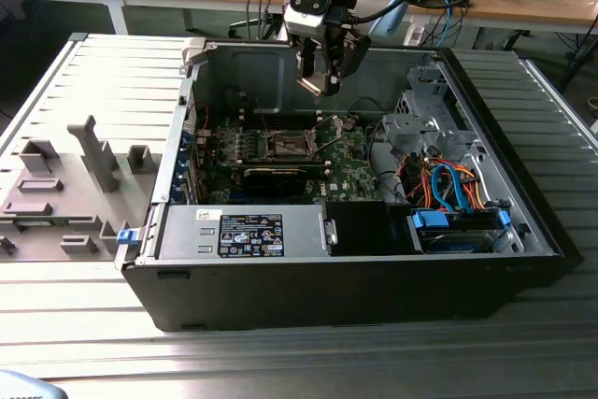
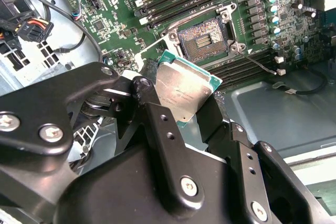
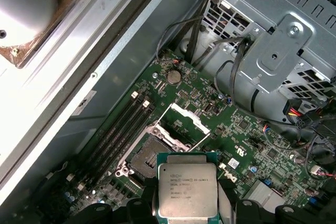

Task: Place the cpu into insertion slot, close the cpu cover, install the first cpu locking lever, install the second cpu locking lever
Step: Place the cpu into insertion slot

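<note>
My gripper (image 1: pixel 322 79) hangs over the open computer case, above the motherboard (image 1: pixel 350 161), and is shut on the cpu (image 2: pixel 184 88). The cpu (image 3: pixel 187 190) is a flat square chip with a silver top and a green edge, pinched by its sides between the black fingers (image 2: pixel 157 124) and tilted. The insertion slot (image 2: pixel 202 38) lies uncovered on the green board, apart from the chip; it also shows as the slot (image 3: pixel 143 153) and the slot (image 1: pixel 285 144). The cpu cover (image 3: pixel 185 120) stands raised at the slot's right edge in the exterior view.
Black memory connectors (image 3: pixel 118 129) run beside the slot. A grey drive cage (image 3: pixel 283 51) and bundled cables (image 1: pixel 448 189) fill the case on the exterior view's right. A power supply (image 1: pixel 248 231) sits at the front. A grey fixture tray (image 1: pixel 65 184) lies outside, on the exterior view's left.
</note>
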### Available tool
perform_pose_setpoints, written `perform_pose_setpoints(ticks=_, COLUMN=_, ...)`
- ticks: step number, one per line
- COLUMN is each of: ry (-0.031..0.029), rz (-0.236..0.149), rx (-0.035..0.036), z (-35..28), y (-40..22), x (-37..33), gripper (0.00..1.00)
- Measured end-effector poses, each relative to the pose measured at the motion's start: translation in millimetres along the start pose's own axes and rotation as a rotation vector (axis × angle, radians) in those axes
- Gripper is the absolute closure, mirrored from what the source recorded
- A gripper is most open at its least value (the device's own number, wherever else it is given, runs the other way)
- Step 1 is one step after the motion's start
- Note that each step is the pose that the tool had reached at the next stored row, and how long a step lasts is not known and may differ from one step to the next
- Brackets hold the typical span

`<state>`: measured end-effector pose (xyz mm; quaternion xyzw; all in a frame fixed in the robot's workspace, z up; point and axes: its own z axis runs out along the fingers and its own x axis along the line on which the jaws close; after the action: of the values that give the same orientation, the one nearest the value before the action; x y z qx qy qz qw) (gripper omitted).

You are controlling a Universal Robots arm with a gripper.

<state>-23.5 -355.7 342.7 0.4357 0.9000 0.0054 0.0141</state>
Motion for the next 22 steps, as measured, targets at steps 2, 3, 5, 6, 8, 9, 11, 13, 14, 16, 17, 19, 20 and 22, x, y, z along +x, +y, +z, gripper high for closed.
perform_pose_setpoints(ticks=2, ry=0.0, rz=0.001, rx=0.0, z=0.0, y=0.0, x=0.0, gripper=0.45)
perform_pose_setpoints(ticks=3, ry=0.0, rz=0.001, rx=0.0001, z=0.0, y=0.0, x=0.0, gripper=0.45)
perform_pose_setpoints(ticks=5, ry=0.0, rz=0.002, rx=0.0001, z=0.0, y=0.0, x=0.0, gripper=0.45)
perform_pose_setpoints(ticks=6, ry=0.0, rz=0.003, rx=0.0, z=0.0, y=0.0, x=0.0, gripper=0.45)
perform_pose_setpoints(ticks=8, ry=-0.0001, rz=0.004, rx=0.0001, z=0.0, y=0.0, x=0.0, gripper=0.45)
perform_pose_setpoints(ticks=9, ry=-0.0001, rz=0.004, rx=0.0001, z=0.0, y=0.0, x=0.0, gripper=0.45)
perform_pose_setpoints(ticks=11, ry=-0.0001, rz=0.005, rx=0.0001, z=0.0, y=0.0, x=0.0, gripper=0.45)
perform_pose_setpoints(ticks=13, ry=-0.0003, rz=0.012, rx=0.0002, z=0.0, y=0.0, x=0.0, gripper=0.45)
perform_pose_setpoints(ticks=14, ry=-0.0003, rz=0.012, rx=0.0003, z=0.0, y=0.0, x=0.0, gripper=0.45)
perform_pose_setpoints(ticks=16, ry=-0.0003, rz=0.013, rx=0.0003, z=0.0, y=0.0, x=0.0, gripper=0.45)
perform_pose_setpoints(ticks=17, ry=-0.0003, rz=0.014, rx=0.0003, z=0.0, y=0.0, x=0.0, gripper=0.45)
perform_pose_setpoints(ticks=19, ry=-0.0003, rz=0.015, rx=0.0003, z=0.0, y=0.0, x=0.0, gripper=0.45)
perform_pose_setpoints(ticks=20, ry=-0.0003, rz=0.015, rx=0.0003, z=0.0, y=0.0, x=0.0, gripper=0.45)
perform_pose_setpoints(ticks=22, ry=-0.0004, rz=0.016, rx=0.0003, z=0.0, y=0.0, x=0.0, gripper=0.45)
